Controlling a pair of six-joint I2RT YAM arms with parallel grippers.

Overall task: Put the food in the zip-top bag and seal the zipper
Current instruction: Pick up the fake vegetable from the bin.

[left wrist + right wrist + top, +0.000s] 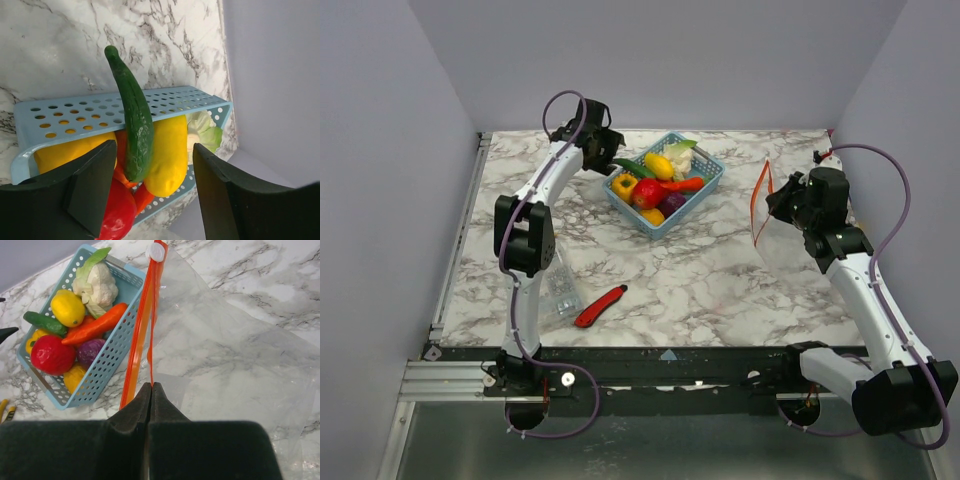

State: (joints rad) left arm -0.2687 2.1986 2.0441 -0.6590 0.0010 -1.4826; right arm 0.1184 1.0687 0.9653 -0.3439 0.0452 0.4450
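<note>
Bag (235, 365) is clear and floppy, with an orange-red zipper (142, 330) along a slightly parted mouth. It sits right of the basket (705, 185), well apart from it. Right gripper (151, 390) is clenched on the mouth edge at the zipper and the rest drapes on the table (720, 280). The blue perforated basket holds all the food (650, 190), with the cucumber (136, 120) poking over the rim. Left gripper (152, 165) is released at the basket's far-left side, cucumber between its fingers. Knife (600, 306) and clear box (558, 290) lie front-left of the basket.
</note>
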